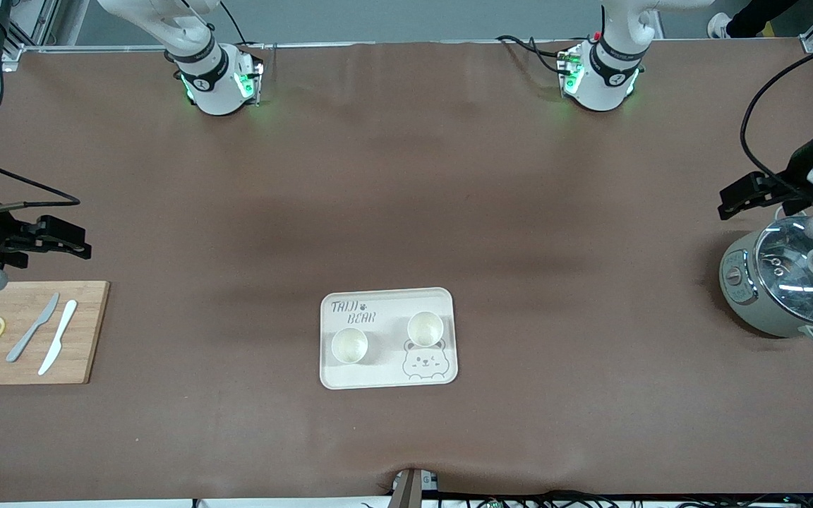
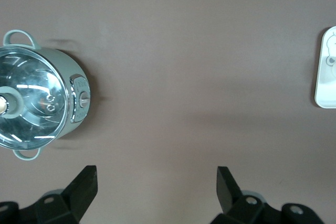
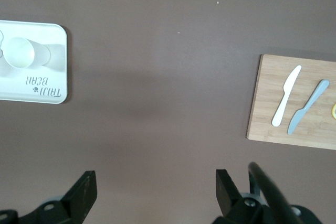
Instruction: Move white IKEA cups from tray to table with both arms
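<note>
With both small cream-white tumblers (image 1: 349,345) (image 1: 425,328) upright on the cream bear-printed tray (image 1: 387,377) at lower centre, the empty, spread left gripper (image 1: 749,192) and right gripper (image 1: 61,236) at the frame edges should each descend squarely over its closer rim.

The left gripper (image 2: 156,192) hangs over bare brown surface (image 2: 184,66), fingers (image 2: 84,182) spread wide. A glass-lidded pot (image 2: 39,103) sits at nine o'clock; the tray (image 2: 324,85) edge shows at three o'clock.

Left gripper (image 2: 156,188), right gripper (image 3: 155,191): agape, aloft.
</note>
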`<state>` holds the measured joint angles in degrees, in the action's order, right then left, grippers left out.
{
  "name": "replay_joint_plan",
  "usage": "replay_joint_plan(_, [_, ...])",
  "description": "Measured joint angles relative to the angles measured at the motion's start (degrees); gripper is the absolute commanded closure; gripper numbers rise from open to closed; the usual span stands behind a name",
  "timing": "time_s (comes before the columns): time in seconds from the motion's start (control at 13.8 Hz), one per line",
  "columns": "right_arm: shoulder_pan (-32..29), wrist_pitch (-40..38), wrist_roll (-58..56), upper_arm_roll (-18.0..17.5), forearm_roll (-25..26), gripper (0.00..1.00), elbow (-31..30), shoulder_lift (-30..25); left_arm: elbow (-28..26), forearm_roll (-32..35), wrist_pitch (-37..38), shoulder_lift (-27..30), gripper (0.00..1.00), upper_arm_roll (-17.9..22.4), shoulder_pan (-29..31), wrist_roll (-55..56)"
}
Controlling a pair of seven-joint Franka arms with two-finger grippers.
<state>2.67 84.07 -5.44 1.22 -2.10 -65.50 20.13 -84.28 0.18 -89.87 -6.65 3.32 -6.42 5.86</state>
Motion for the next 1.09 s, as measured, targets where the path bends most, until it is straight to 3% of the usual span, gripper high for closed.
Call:
replay_joint_plan(0.51, [4.88,3.4,11.17,-0.21,-2.97,0.0,-0.34,0.99,0.08,-2.62,-4.53,-5.31,0.0,-0.17,-0.74,0.2])
replay_joint_plan(1.09, [12.55,15.47,21.92,-0.39,-5.14,0.0,-0.58,8.11,0.18,-4.94,-12.7,-12.12,0.0,-0.36,-3.54,5.63])
